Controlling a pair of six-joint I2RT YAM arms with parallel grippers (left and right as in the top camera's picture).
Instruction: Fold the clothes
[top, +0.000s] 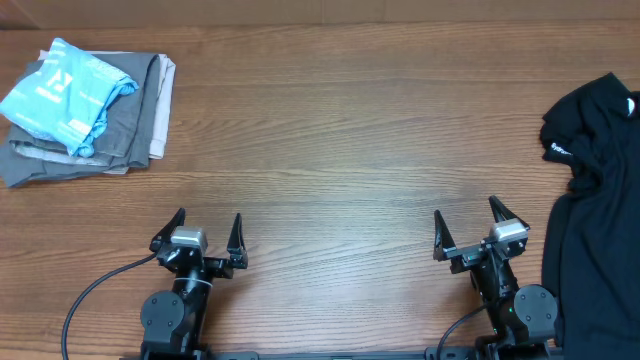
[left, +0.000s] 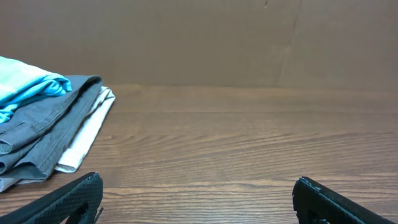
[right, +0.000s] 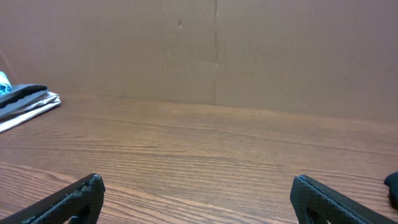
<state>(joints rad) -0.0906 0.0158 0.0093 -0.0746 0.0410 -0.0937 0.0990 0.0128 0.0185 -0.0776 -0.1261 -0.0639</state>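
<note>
Lettering on folded light blue T-shirt (top: 55, 90): white, unreadable | left pincer (top: 208, 215), right pincer (top: 466, 208): spread wide, nothing gripped

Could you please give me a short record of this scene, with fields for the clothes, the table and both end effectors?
table: brown wood grain
T-shirt: light blue, loosely folded, on top of the pile at the far left
trousers: grey, folded, under the T-shirt
white cloth: lowest in the pile, its edge showing
black garment: crumpled, at the right edge, partly out of view
left end effector: open, empty, apart from the pile
right end effector: open, empty, beside the black garment, not touching it
</note>
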